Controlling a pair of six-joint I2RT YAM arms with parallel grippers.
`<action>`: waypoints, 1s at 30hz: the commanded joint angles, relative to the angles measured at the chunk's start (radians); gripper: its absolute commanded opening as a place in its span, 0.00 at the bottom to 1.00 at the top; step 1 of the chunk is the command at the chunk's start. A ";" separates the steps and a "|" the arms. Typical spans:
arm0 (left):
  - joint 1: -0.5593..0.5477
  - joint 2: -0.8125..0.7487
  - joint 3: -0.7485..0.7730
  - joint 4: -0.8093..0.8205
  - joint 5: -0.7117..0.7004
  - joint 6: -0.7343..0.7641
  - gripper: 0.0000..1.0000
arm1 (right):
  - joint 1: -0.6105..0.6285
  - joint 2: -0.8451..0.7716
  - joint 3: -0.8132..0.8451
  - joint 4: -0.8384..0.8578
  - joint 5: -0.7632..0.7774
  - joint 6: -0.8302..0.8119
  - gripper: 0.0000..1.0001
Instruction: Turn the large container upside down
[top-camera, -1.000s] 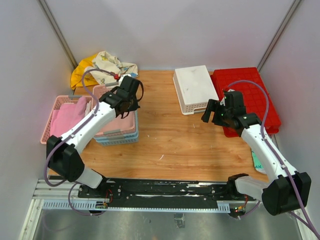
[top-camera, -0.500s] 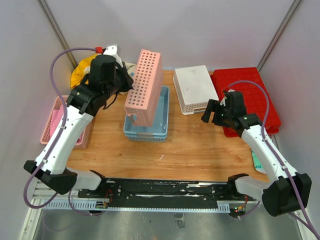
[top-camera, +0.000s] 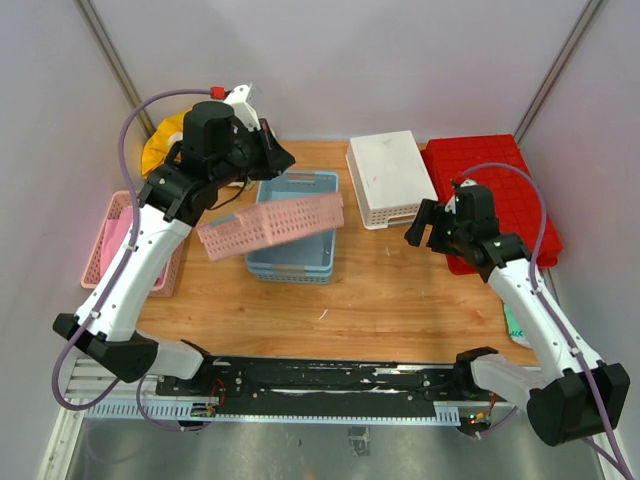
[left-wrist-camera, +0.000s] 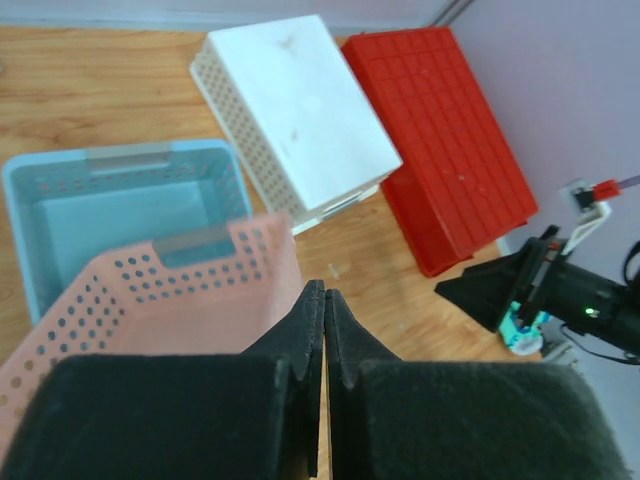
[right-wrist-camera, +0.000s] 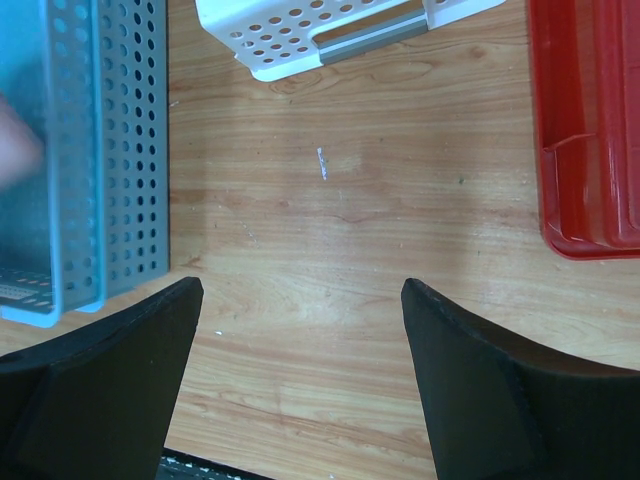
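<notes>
Red bin (top-camera: 475, 152) at 1 o'clock: light, stiff, slick; grab near short rim. At its 8 o'clock, right gripper (top-camera: 425, 228) released, empty; left gripper (left-wrist-camera: 323, 300) clenched, pink basket (top-camera: 270, 225) tilted beneath.

Pale lilac walls (top-camera: 350, 60) enclose a wooden table (top-camera: 380, 280) on three sides.

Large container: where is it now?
In the top view the large container is tilted left of centre, over the blue basket, just below the closed left gripper.
</notes>
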 joint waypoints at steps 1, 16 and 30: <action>-0.011 -0.019 -0.015 0.130 0.149 -0.053 0.00 | 0.006 -0.030 -0.008 -0.014 0.014 0.023 0.83; -0.053 -0.029 -0.189 0.170 0.087 -0.039 0.11 | 0.024 -0.085 -0.005 -0.019 -0.102 0.013 0.83; -0.053 -0.155 -0.289 0.098 -0.003 -0.018 0.52 | 0.569 0.068 0.127 0.145 -0.018 -0.211 0.84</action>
